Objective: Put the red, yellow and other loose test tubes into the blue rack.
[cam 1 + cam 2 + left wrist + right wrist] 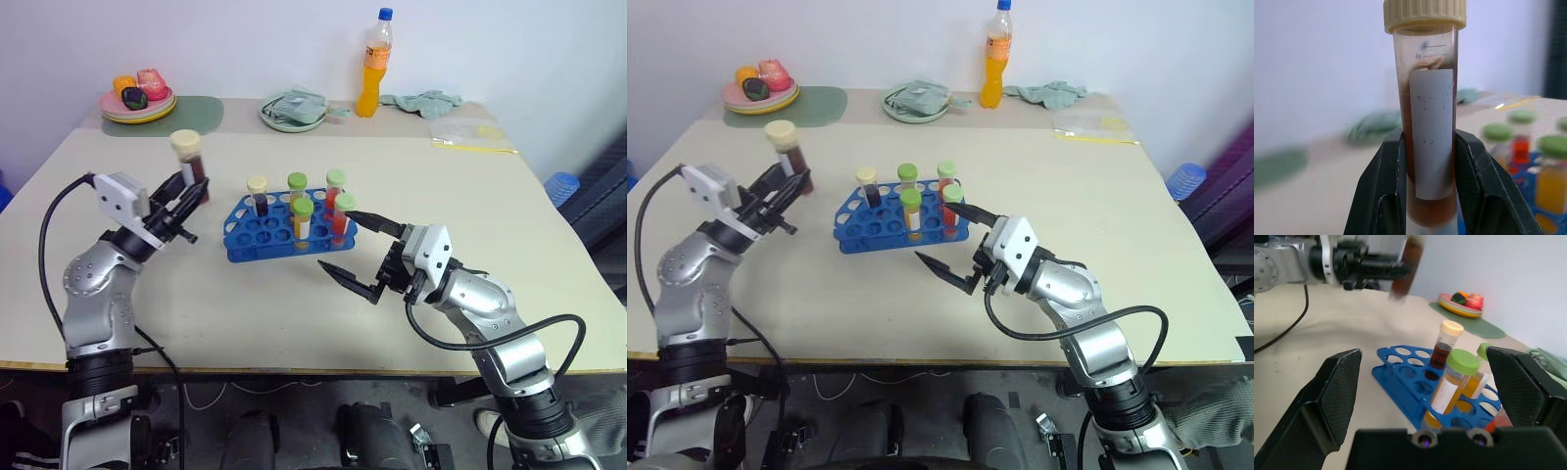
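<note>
From the head views, the left tool (193, 193) is clamped on a maroon tube (190, 163) with a cream cap, held clear above the tabletop (411, 176); the tube stands nearly upright, cap uppermost; the blue rack (257, 232) rests on the tabletop between the two tools, closer to the right tool (345, 241); the right tool's two black fingers are spread wide with nothing between them, its upper fingertip just beside the rack's near corner; five capped tubes stand in the rack, one cream-capped and four green-capped, holding dark, yellow and red liquid.

From the left wrist view, the maroon tube (1427, 122) rises straight up between the tool's two black fingers (1385, 191), which press on its lower half; a white label faces the camera; green-capped tubes stand blurred beyond.

From the right wrist view, the wide-apart fingers (1334, 396) frame the blue rack (1400, 377); a red tube, partly hidden by the right finger, is nearest the tool; the left tool (1403, 269) holds its tube aloft beyond the rack.
</note>
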`<act>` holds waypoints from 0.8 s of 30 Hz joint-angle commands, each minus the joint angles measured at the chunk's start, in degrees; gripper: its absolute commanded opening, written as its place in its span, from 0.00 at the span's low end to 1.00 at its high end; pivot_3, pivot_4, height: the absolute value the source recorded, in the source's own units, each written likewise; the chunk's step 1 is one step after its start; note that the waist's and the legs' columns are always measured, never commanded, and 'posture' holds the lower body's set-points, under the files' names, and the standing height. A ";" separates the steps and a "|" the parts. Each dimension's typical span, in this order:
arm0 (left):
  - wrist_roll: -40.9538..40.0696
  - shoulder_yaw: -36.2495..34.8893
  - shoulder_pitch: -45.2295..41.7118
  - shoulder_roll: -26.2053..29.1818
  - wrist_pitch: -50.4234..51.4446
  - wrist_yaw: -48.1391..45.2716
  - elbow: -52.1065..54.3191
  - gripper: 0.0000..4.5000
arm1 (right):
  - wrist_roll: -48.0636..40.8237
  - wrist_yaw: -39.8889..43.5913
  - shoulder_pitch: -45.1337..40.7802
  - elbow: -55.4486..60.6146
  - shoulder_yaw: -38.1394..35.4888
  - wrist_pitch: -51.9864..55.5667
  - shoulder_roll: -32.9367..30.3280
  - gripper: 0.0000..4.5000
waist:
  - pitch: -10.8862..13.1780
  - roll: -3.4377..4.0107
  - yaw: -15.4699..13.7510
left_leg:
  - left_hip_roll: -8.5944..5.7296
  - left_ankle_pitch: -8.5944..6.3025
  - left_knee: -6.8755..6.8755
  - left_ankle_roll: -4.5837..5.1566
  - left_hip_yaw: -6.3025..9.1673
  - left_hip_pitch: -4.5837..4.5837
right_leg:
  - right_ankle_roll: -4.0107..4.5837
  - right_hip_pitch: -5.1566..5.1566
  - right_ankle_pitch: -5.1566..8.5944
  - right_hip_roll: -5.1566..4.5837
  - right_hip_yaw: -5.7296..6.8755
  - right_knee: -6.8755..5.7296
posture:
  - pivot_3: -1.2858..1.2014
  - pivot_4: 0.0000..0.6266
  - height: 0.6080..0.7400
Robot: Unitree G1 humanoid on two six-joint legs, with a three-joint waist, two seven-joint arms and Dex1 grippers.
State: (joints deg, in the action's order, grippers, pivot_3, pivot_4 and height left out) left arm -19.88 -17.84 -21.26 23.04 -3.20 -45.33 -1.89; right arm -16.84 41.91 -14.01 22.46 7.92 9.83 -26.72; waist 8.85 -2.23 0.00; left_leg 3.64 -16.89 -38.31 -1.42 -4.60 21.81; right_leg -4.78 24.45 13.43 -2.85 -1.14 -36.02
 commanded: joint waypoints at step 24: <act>15.90 16.24 0.10 -5.54 -25.67 9.36 -17.04 0.17 | -1.55 -0.92 4.40 7.19 -5.69 3.23 -4.92 1.00 | 0.00 0.00 -0.53 | 0.07 -0.06 0.07 0.11 0.03 -0.11 | -0.03 -0.03 -0.01 0.15 -0.02 0.03 | 0.52 0.24 1.00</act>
State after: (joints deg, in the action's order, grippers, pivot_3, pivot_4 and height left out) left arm -3.85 -1.17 -20.88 16.53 -28.15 -36.60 -19.66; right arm -18.34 41.33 -9.51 27.50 3.66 13.79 -31.14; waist 8.85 -2.23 -0.53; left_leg 3.71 -16.95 -38.24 -1.31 -4.58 21.70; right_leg -4.81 24.42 13.43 -2.70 -1.16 -36.00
